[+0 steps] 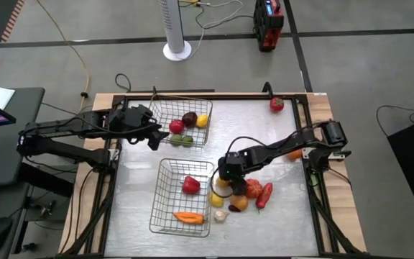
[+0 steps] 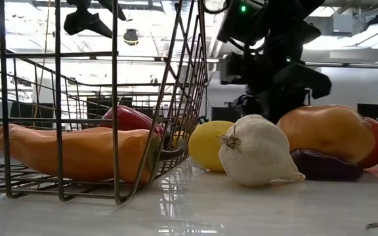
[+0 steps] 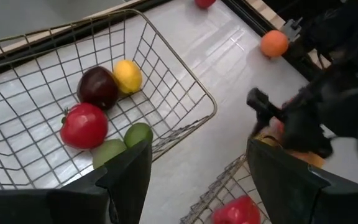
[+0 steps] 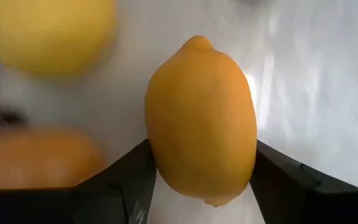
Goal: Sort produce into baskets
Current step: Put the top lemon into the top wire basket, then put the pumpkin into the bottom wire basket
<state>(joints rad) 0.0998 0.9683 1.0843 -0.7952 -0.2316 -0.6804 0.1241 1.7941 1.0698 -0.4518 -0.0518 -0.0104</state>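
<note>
Two wire baskets stand on the table. The far basket (image 1: 182,122) holds a red tomato (image 3: 84,124), a dark plum (image 3: 98,87), a lemon (image 3: 128,75) and green pieces (image 3: 123,142). The near basket (image 1: 180,198) holds a red pepper (image 1: 191,185) and a long orange piece (image 1: 188,216). My right gripper (image 1: 227,175) is over the loose pile right of the near basket, shut on a yellow-orange lemon (image 4: 201,118). My left gripper (image 1: 153,137) hangs open and empty at the far basket's left near corner, and it also shows in the left wrist view (image 3: 197,162). My right gripper pinches the lemon between its two fingers, one finger (image 4: 129,180) on each long side (image 4: 160,155), at about the lemon's middle. The fingers lie across the lemon. Blurred produce lies behind it on the table; whether the lemon is lifted clear I cannot tell.
Loose produce lies right of the near basket: a lemon (image 1: 216,199), garlic (image 2: 258,151), an orange (image 1: 239,203), a red pepper (image 1: 264,194), a dark piece (image 2: 323,165). An orange (image 1: 294,153) and a red piece (image 1: 277,104) lie farther right and back.
</note>
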